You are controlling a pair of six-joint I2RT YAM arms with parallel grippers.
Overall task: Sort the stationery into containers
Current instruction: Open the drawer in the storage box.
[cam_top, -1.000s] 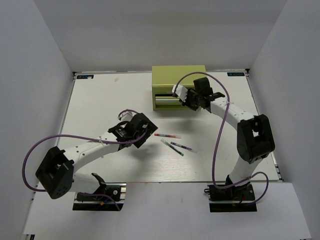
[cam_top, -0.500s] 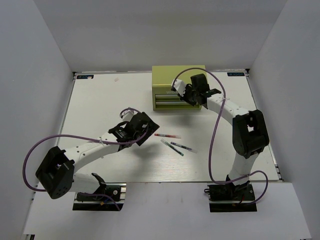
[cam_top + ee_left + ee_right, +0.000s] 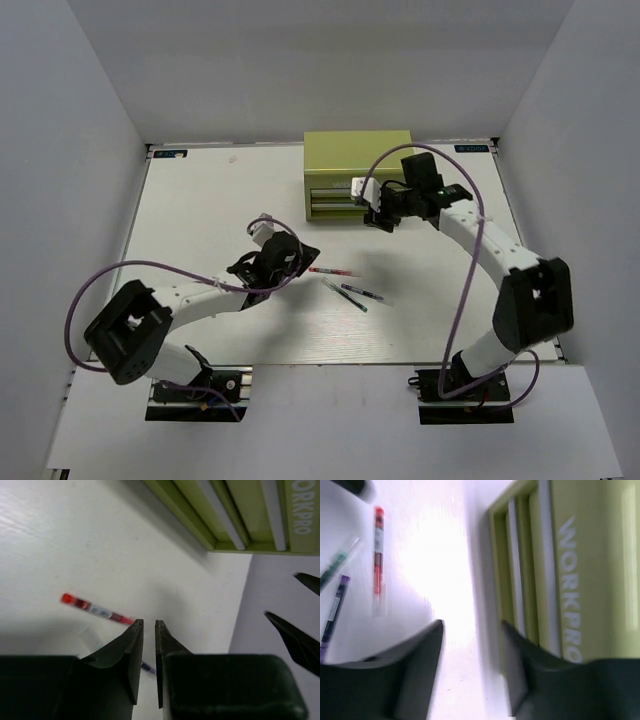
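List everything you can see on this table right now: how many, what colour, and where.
tool chest: one, olive-green, far edge of the table, right of centre
front drawers: two, olive-green with silver strips, in the chest's front, both look pushed in
red-and-white pen: one, on the table in front of the chest
dark pens: two, clear ends, close together, just nearer than the red-and-white pen
table: one, white
left gripper: one, black, nearly shut, nothing seen in it, just left of the red-and-white pen
right gripper: one, black, open, empty, in front of the drawers
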